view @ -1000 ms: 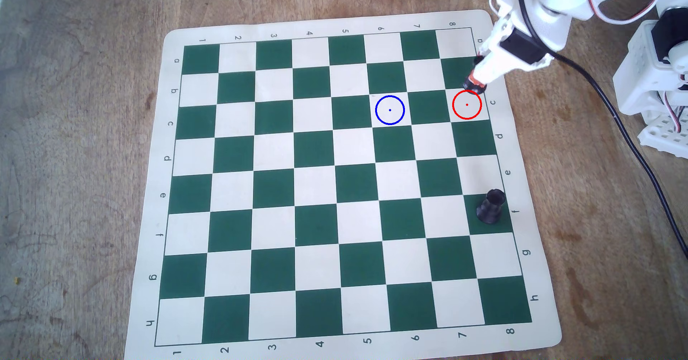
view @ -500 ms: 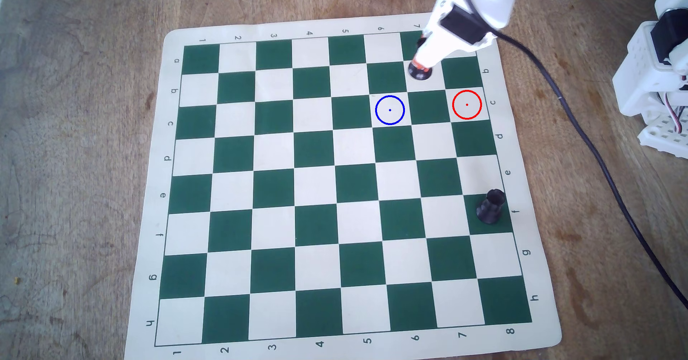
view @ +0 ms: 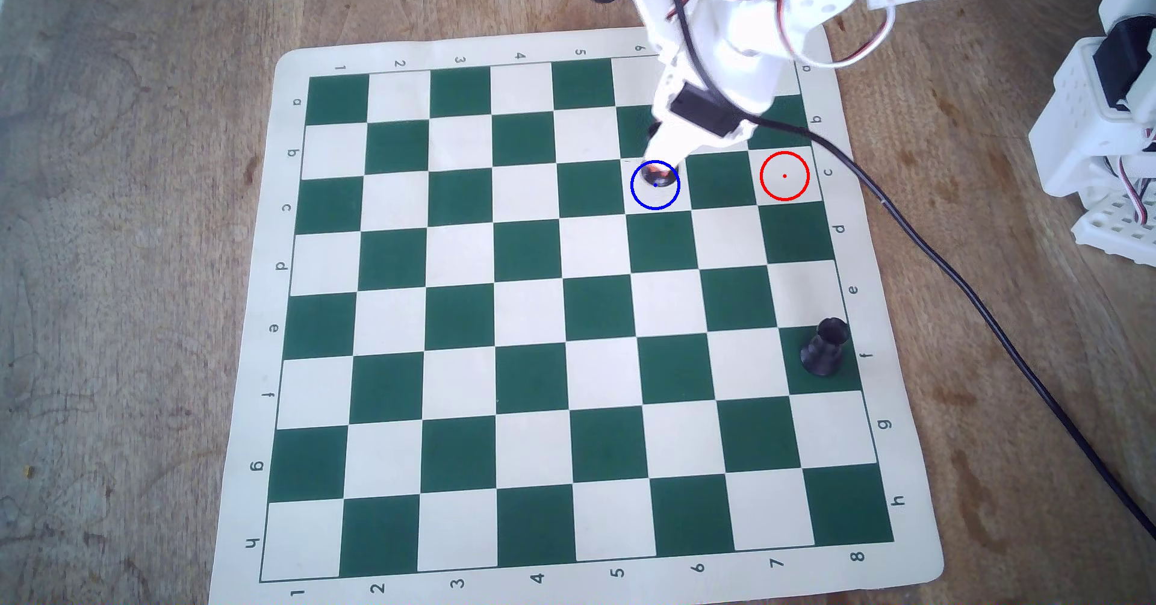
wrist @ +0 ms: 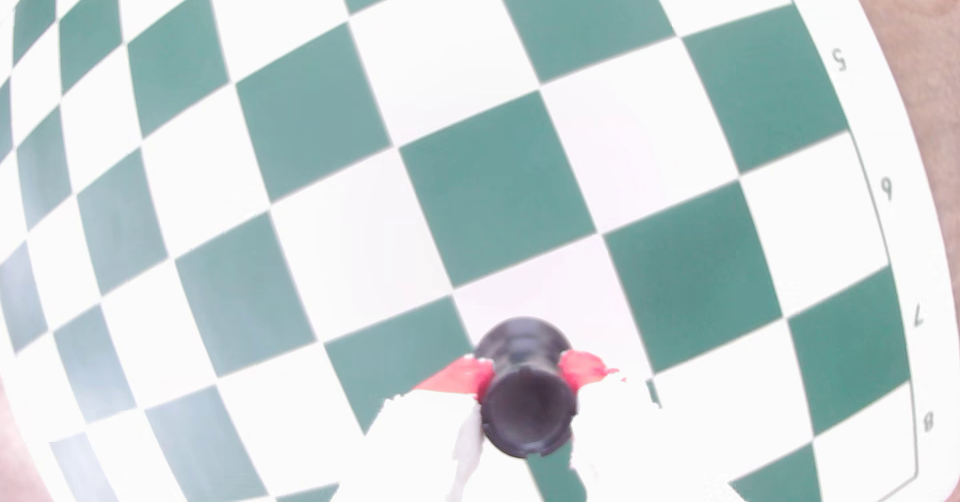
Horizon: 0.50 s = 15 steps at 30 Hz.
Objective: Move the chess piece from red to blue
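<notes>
Overhead view shows the hand (view: 658, 175) over blue (view: 655, 185), well left of the empty red (view: 784, 175), likely lining up the set-down. Wrist view shows its red pads (wrist: 470, 377) clamped on the rook's (wrist: 524, 393) waist, gripping it upright above the board (wrist: 311, 118). Another rook (view: 824, 347) stands near the board's right edge.

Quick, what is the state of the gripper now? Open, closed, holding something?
Gripper: closed on the black rook, red-tipped fingers on both sides of it, over the blue circle.
</notes>
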Tool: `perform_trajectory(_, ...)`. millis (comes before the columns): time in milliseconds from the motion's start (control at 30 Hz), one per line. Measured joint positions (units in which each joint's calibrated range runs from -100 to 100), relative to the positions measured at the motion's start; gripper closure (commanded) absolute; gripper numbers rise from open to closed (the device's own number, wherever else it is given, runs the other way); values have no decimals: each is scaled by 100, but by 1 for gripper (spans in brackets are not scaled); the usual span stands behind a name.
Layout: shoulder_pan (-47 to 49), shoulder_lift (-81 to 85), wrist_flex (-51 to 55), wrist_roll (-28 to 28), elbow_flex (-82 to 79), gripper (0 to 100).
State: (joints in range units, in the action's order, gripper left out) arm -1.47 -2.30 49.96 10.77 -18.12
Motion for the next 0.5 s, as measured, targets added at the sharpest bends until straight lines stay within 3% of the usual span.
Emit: perform_trajectory(500,7,-595,-167,0,108,99)
